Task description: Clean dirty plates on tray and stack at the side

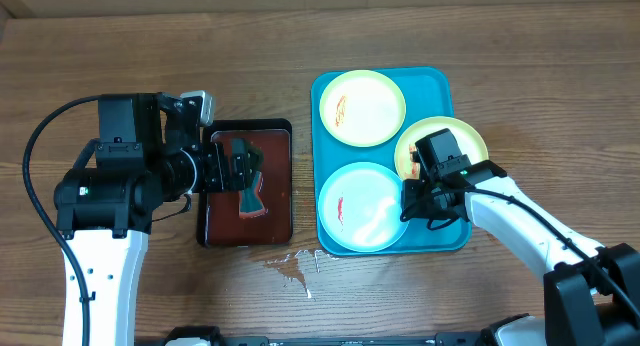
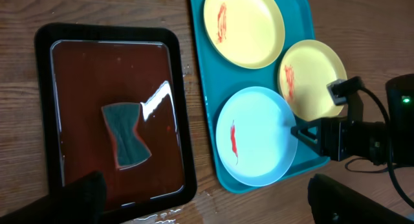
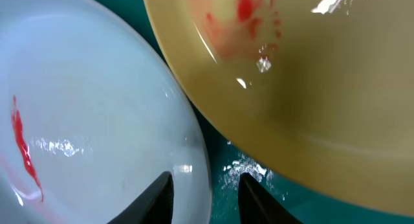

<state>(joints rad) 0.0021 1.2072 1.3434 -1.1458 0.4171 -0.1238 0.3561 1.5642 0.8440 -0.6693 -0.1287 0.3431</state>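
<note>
Wood-grain table (image 1: 500, 26) all around, with a small wet spill (image 1: 290, 266) near the front edge. On the right sits the big turquoise plastic tray (image 1: 432, 84) holding all three round plates: a yellow-green one (image 1: 362, 107) at the far end, a second yellow-green one (image 2: 314, 75) poking out over the tray's right rim, and a light blue plate (image 1: 360, 206) at the near end. All three have red sauce smears. The right gripper (image 3: 207, 199) is down low at the blue plate's right edge, fingers apart, one over the plate and one over bare tray, gripping nothing. The left gripper (image 1: 243, 171) hangs spread wide over a smaller black tray with a dark red, wet-looking inside (image 2: 42, 88), where a grey-green sponge (image 2: 127, 134) lies flat, not held.
</note>
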